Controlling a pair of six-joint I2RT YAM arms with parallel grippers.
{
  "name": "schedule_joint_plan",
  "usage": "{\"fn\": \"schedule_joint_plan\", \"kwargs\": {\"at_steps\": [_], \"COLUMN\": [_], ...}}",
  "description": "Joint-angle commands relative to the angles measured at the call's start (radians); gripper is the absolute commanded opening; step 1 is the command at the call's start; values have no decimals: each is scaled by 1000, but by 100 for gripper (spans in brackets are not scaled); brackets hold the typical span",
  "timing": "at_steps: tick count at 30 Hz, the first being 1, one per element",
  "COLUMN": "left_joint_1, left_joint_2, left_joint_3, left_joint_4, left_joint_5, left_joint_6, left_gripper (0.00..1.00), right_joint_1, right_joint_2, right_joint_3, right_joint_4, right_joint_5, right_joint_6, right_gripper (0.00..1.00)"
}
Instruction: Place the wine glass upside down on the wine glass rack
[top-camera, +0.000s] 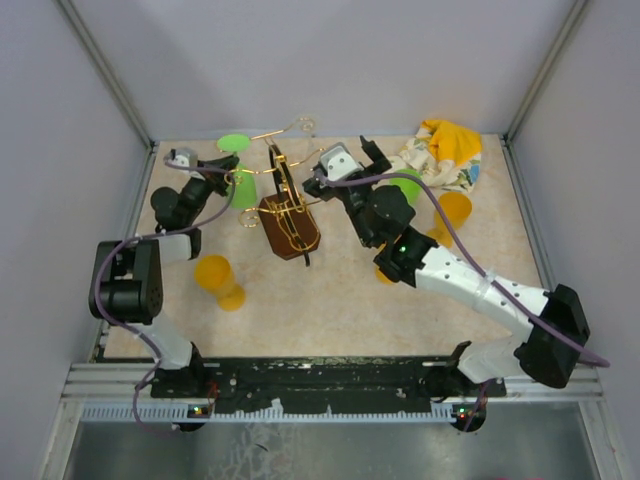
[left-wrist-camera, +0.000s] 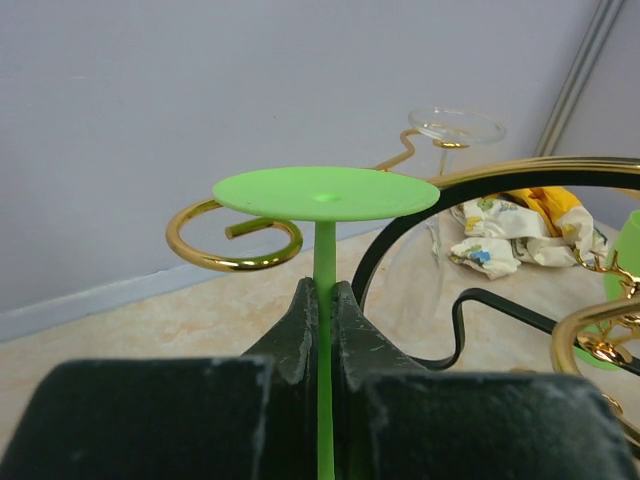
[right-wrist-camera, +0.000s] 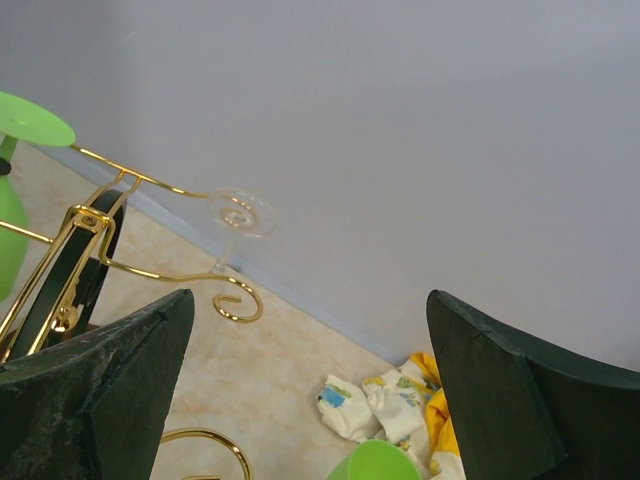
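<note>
Wrist camera shows left jaws pinching wine glass (left-wrist-camera: 326, 192).

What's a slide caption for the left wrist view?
Inverted green wine glass, foot uppermost, stem clamped in the left gripper beside a curled gold rack arm.

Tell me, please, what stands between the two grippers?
The wine glass rack stands between the left gripper and right gripper, seen in the top view.

Bright, even, diffuse light, faint soft shadows, slightly soft foregrounds in both wrist views.
</note>
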Motion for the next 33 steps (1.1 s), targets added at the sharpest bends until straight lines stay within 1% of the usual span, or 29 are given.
{"fn": "schedule_joint_plan", "kwargs": {"at_steps": [1,4,10,19,26,33], "left_joint_1": [-4,-3,6,55,78,87], "left_joint_2": [43,70,89,38,35,-8], "left_joint_3": [63,79,63,-24,-28,-107], "left_joint_4": [113,130,161,211,214,288], "left_joint_5": [-15,-32,-93,-168,-177,-161], "left_joint_6": [-24,-27,-20,5,-4,-14], "left_gripper": [0,0,0,0,0,0], "right_joint_1": [-10,-12,-15,-15,-14,-15], "right_joint_2": [13,22,26,32,30,25], "right_joint_3": [37,43,48,53,57,58], "right_joint_4": [27,25,18,3,-11,-22], "right_joint_5": [-7,-7,-7,-11,-13,-17], "right_joint_6": [-1,-1,-1,5,16,28], "right_gripper": [99,99,99,99,99,99]}}
